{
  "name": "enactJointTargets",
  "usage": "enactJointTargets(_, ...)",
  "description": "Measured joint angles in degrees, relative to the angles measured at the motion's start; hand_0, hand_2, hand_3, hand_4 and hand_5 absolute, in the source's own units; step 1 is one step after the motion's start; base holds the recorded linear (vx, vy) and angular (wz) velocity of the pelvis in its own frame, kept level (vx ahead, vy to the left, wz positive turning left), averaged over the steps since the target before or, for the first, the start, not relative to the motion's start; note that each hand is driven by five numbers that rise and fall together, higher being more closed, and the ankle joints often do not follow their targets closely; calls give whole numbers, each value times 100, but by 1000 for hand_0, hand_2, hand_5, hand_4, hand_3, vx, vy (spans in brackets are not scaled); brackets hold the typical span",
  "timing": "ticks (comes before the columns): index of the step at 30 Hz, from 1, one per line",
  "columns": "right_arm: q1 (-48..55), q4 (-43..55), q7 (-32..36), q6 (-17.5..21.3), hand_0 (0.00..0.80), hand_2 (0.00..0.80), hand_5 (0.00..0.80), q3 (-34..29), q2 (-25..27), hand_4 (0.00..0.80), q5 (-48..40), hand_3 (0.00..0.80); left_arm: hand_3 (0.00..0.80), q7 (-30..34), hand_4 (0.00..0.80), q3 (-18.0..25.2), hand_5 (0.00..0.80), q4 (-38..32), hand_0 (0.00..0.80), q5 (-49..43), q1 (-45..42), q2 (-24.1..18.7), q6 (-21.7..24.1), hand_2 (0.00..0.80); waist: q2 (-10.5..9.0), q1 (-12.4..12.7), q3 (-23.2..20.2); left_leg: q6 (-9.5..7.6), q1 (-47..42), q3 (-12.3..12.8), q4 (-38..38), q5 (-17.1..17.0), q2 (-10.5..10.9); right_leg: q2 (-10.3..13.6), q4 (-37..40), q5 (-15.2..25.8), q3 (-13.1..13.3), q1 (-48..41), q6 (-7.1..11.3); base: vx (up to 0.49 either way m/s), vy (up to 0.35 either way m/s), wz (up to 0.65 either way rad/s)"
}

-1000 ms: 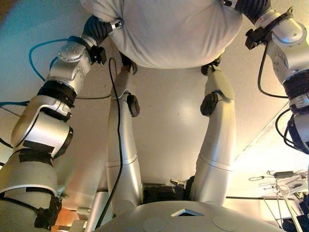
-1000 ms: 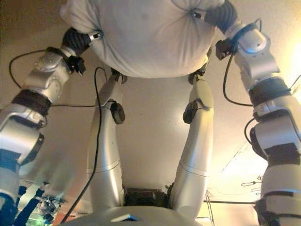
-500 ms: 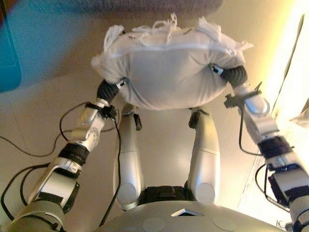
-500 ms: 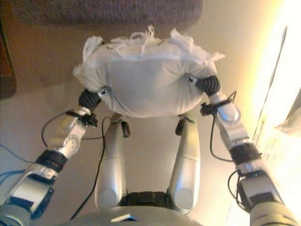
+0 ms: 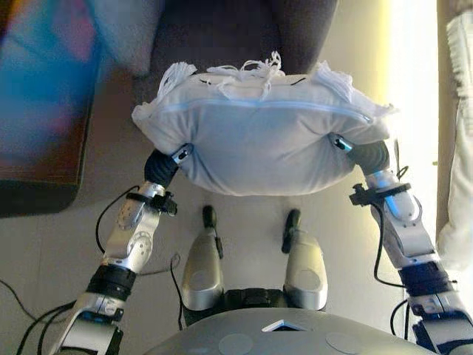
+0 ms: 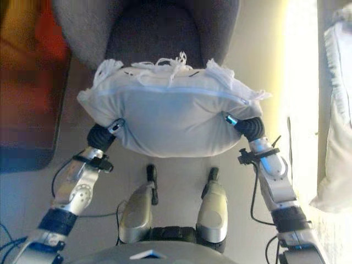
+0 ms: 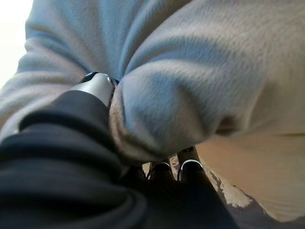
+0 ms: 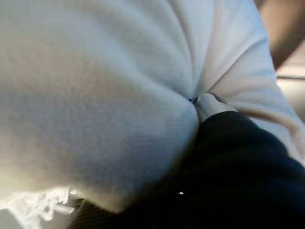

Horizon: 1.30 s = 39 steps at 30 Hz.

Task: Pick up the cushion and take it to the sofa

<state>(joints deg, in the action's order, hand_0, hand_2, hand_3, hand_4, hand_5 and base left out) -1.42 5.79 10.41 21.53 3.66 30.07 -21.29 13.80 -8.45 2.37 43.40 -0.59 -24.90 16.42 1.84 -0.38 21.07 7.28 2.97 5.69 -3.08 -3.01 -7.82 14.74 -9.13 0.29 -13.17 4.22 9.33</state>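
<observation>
A white cushion with a fringed far edge hangs in the air in front of me, held from both sides. My left hand grips its left lower corner: the thumb digs into the cloth and the fingers lie under it. On the other lower corner my right hand has its thumb sunk in, with the fingers hidden beneath the cloth. Just beyond the cushion stands the dark grey sofa, its seat showing above the fringe.
A dark low piece of furniture stands on the floor to the left. A white fringed cloth hangs at the right edge, past a bright strip of floor. Pale floor lies beneath the cushion.
The view has swung forward, bringing the sofa seat into sight beyond the cushion. The cushion stays held between both hands, with the arms raised much higher.
</observation>
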Motion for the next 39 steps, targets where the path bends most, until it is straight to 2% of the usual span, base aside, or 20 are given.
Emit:
enactJointTargets(3,70,343,-39,148,800,800,800,-22,-142,800,37,800,800,13,800,169,800,-414,800,10,-216,95,248,800,6,16,-640,13,-371,62,295,9,10,-75,572,127,-25,-472,55,101,-78,-7)
enactJointTargets(7,74,564,-47,233,800,800,800,-78,-231,800,35,800,800,-38,800,297,800,-715,800,13,-259,137,429,800,-18,15,-1108,28,-898,140,631,18,-1,-191,1065,218,-29,-1044,76,77,-92,-4)
enactJointTargets(9,144,586,-62,233,800,800,800,-80,-240,800,33,800,800,-61,800,296,800,-779,800,22,-348,142,428,800,-23,14,-1384,88,-979,185,758,-18,-38,-254,1202,253,-28,-1119,66,25,-127,-7)
enactJointTargets(20,219,696,-319,235,800,800,800,-20,-166,800,60,800,800,-151,800,275,800,-885,800,53,-498,130,646,800,-52,-1,-1482,148,-1083,161,698,-56,-288,-538,1411,356,12,-1267,-68,-18,-182,-4)
enactJointTargets(23,24,698,-315,253,800,800,800,127,-16,800,50,800,800,-299,800,303,800,-908,800,74,-495,136,855,800,-93,123,-1443,104,-832,176,132,-17,-380,-583,1184,258,195,-1027,-203,-23,-250,-34)
enactJointTargets(25,26,697,-253,306,800,800,800,208,-66,800,57,800,800,-313,800,358,800,-907,800,134,-527,137,967,800,-296,337,-1289,31,-506,17,-744,-60,-369,-527,936,196,447,-862,-288,55,-137,-62)
enactJointTargets(26,20,697,-248,323,800,800,800,261,-85,800,57,800,800,-331,800,373,800,-907,800,133,-529,143,989,800,-377,429,-1240,-56,-358,-34,-1104,-82,-320,-503,938,204,485,-881,-350,152,-41,-35)
enactJointTargets(27,19,698,-255,389,800,800,800,278,-112,800,58,800,800,-335,800,363,800,-907,800,134,-534,191,1002,800,-480,419,-1175,-90,-203,-270,-1406,103,-39,-360,916,218,579,-873,-373,213,15,-31)
enactJointTargets(28,15,724,-271,451,800,800,800,294,-131,800,68,800,800,-329,800,359,800,-907,800,134,-558,252,1004,800,-475,440,-1141,-207,-150,-290,-1327,334,289,-267,914,217,632,-832,-369,275,51,-30)
enactJointTargets(29,-6,817,-305,473,800,800,800,287,-83,800,103,800,800,-324,800,338,800,-908,800,137,-554,313,1004,800,-301,410,-1120,-374,-132,-259,-1118,536,530,-307,957,210,630,-773,-344,323,78,-44)
enactJointTargets(30,-99,944,-362,501,800,800,800,256,62,800,166,800,800,-316,800,350,800,-937,800,139,-530,435,1014,800,179,462,-1081,-492,-140,-450,-753,656,477,-651,533,125,665,-629,-320,409,102,-78)
enactJointTargets(31,-185,955,-404,502,800,800,800,340,-60,800,241,800,800,-326,800,422,800,-945,800,192,-528,438,1022,800,209,646,-955,-462,-145,-219,-847,755,380,-686,-624,-313,752,-213,-383,467,115,-63)
enactJointTargets(32,-165,963,-445,504,800,800,800,454,-82,800,299,800,800,-374,800,434,800,-944,800,313,-529,384,1022,800,144,613,-937,-423,-85,-246,-861,731,374,-734,-1504,-925,708,-89,-451,494,127,-21)
enactJointTargets(33,-174,956,-469,490,800,800,800,474,-65,800,332,800,800,-423,800,423,800,-947,800,373,-517,387,1028,800,4,604,-899,-378,-111,-251,-917,683,425,-723,-1568,-1386,641,-351,-555,551,159,35)
enactJointTargets(34,-234,909,-473,476,800,800,800,466,-58,800,345,800,800,-462,800,423,800,-914,800,403,-499,427,1050,800,-46,648,-789,-297,-86,-303,-1174,662,423,-760,-1030,-1533,673,-741,-666,585,174,44)
enactJointTargets(35,-257,816,-475,449,800,800,800,467,-71,800,366,800,800,-501,800,381,800,-907,800,430,-508,439,1036,800,-56,658,-688,-209,220,-411,-1640,732,369,-886,-709,-1452,832,-990,-690,607,198,37)
enactJointTargets(36,-253,762,-472,432,800,800,800,472,-124,800,365,800,800,-511,800,372,800,-909,800,437,-516,424,1035,800,-120,726,-658,-133,341,-547,-1559,758,396,-953,-512,-1432,1094,-1143,-744,556,214,33)
enactJointTargets(37,-262,765,-437,432,800,800,800,463,-107,800,366,800,800,-515,800,363,800,-910,800,464,-517,429,1046,800,-160,799,-623,-175,430,-595,-1263,720,362,-958,-364,-1389,1225,-1265,-746,529,243,16)
enactJointTargets(38,-271,765,-416,427,800,800,800,465,-69,800,365,800,800,-524,800,363,800,-910,800,466,-517,451,1047,800,-154,865,-594,-214,511,-596,-911,649,241,-984,-240,-1387,1357,-1395,-746,552,280,0)
enactJointTargets(39,-273,765,-397,420,800,800,800,465,-50,800,362,800,800,-535,800,364,800,-909,800,466,-519,469,1047,800,-119,930,-582,-180,587,-599,-633,519,96,-1019,-150,-1407,1514,-1520,-720,366,191,-4)
